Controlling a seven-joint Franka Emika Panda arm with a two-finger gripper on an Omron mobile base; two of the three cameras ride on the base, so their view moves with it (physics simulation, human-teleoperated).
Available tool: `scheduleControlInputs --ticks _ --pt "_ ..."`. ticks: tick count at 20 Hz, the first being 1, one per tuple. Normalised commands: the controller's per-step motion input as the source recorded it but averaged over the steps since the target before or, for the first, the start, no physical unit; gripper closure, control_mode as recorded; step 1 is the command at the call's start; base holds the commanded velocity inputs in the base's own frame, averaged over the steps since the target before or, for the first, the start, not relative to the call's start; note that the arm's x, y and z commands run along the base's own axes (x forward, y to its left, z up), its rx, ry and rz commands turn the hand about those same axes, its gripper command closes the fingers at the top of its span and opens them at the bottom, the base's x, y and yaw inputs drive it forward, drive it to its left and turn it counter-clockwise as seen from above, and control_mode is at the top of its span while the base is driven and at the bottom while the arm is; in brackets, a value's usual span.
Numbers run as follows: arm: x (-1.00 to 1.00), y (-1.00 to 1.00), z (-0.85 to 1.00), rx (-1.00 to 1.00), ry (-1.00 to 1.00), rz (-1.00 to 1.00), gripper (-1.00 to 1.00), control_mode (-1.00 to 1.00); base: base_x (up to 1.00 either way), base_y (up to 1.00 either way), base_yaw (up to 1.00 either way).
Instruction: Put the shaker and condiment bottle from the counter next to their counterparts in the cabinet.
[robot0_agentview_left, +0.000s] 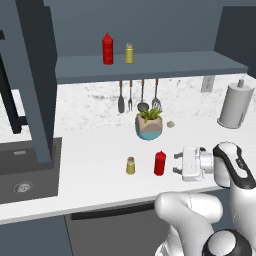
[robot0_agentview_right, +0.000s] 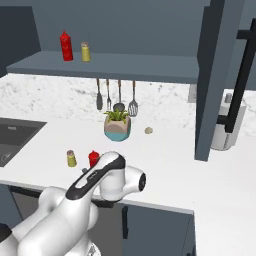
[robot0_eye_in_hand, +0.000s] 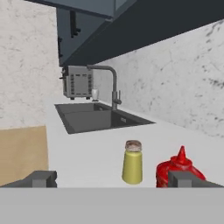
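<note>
- Nothing of the task looks done yet: the shaker (robot0_agentview_left: 130, 165) and the condiment bottle (robot0_agentview_left: 160, 163) both stand on the counter (robot0_agentview_left: 90, 180), in front of the potted plant (robot0_agentview_left: 149, 123), the shaker just beside the bottle on its sink side.
- Both moves are left, judging by this: each must go up onto the cabinet (robot0_agentview_left: 150, 67) shelf above the plant.
- Two counterparts wait there, a red cabinet bottle (robot0_agentview_left: 107, 49) and a cabinet shaker (robot0_agentview_left: 129, 53), upright and near each other.
- Count: two red bottles, two shakers, one of each per level.
- One gripper (robot0_agentview_left: 176, 163), lying level just beside the condiment bottle on the side away from the shaker, has its jaws spread wide and holds nothing; in the hand view the bottle sits close behind one fingertip (robot0_eye_in_hand: 183, 178).
- Around the plant: four hanging utensils (robot0_agentview_left: 137, 96) behind it, one small pebble-like thing (robot0_agentview_left: 171, 124) beside it, one paper towel roll (robot0_agentview_left: 235, 105) well off to one side, one sink (robot0_agentview_left: 22, 175) on the other.
</note>
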Motion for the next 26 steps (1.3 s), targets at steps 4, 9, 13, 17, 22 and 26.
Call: scheduleControlInputs --ticks 4,9,13,17,22,26 --pt "0.20 0.00 -0.15 0.00 0.00 0.00 -1.00 -1.00 0.00 0.00 0.00" --pt "0.26 0.00 -0.16 0.00 0.00 0.00 -1.00 -1.00 0.00 0.00 0.00" --pt "0.20 0.00 -0.16 0.00 0.00 0.00 -1.00 -1.00 0.00 0.00 0.00" --pt "0.14 0.00 -0.16 0.01 0.00 0.00 -1.00 -1.00 0.00 0.00 0.00" --pt "0.10 -0.08 -0.15 0.05 0.00 0.00 -1.00 -1.00 0.00 0.00 0.00" --pt "0.16 -0.10 -0.12 0.07 0.00 0.00 -1.00 -1.00 0.00 0.00 0.00"
